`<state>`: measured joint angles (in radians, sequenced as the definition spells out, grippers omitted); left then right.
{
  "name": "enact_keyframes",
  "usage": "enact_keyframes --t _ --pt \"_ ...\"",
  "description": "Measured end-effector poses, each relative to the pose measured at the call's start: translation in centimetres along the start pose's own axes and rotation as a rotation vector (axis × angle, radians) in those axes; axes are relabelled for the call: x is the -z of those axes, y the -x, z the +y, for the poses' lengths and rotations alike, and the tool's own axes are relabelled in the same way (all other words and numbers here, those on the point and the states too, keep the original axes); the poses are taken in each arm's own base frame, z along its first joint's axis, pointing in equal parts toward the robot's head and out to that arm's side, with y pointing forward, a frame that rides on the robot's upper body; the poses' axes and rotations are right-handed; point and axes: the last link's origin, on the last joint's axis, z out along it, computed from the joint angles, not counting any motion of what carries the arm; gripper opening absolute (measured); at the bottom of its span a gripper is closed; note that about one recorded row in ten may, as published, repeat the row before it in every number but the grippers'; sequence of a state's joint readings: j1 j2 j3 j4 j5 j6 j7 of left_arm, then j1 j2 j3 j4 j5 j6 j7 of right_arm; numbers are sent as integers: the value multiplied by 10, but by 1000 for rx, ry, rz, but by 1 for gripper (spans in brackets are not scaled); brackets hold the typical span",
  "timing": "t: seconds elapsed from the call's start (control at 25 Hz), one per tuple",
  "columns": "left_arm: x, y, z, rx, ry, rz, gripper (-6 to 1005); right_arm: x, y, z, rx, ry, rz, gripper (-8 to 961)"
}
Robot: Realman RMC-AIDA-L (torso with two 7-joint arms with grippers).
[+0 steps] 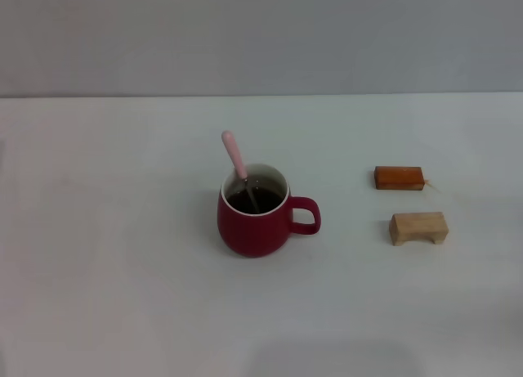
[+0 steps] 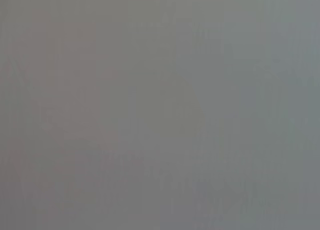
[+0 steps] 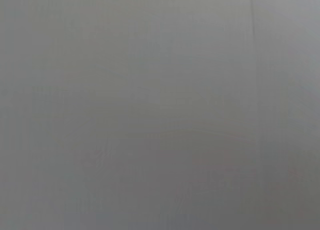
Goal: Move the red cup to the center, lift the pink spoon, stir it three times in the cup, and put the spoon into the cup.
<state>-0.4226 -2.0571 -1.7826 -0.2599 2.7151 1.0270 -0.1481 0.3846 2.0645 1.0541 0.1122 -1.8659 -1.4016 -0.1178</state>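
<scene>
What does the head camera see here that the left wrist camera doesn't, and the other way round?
Only the head view shows objects: the red cup near the middle of the white table, dark liquid inside, its handle toward the robot's right; the pink spoon standing in it, leaning on the rim; and to the right, an orange-brown block with a light wooden block nearer the robot.

Only the left wrist view: nothing, just a plain grey field.

Shared: neither view shows an arm or gripper.
</scene>
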Motion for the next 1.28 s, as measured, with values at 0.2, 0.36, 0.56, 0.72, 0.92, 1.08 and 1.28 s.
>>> enact_keyframes --t 0.2,0.36,0.56,0.72,0.92,1.08,1.28 --pt "-1 0 3 -20 9 -2 837 -6 -3 1 9 11 27 322" --pt "-1 0 4 -20 12 1 838 -6 -4 4 10 19 35 322" --pt "-3 -1 6 -19 17 2 838 -8 -4 6 5 21 38 322" --pt "-3 -1 7 -19 18 4 838 -8 -4 6 2 19 38 322" --pt "-3 -3 6 -19 18 15 838 -7 -3 9 11 48 30 322" --pt "-2 -4 6 -18 18 27 838 -7 -4 17 49 152 31 322" --pt "-2 -5 6 -18 21 32 838 -3 0 13 46 140 -4 322"
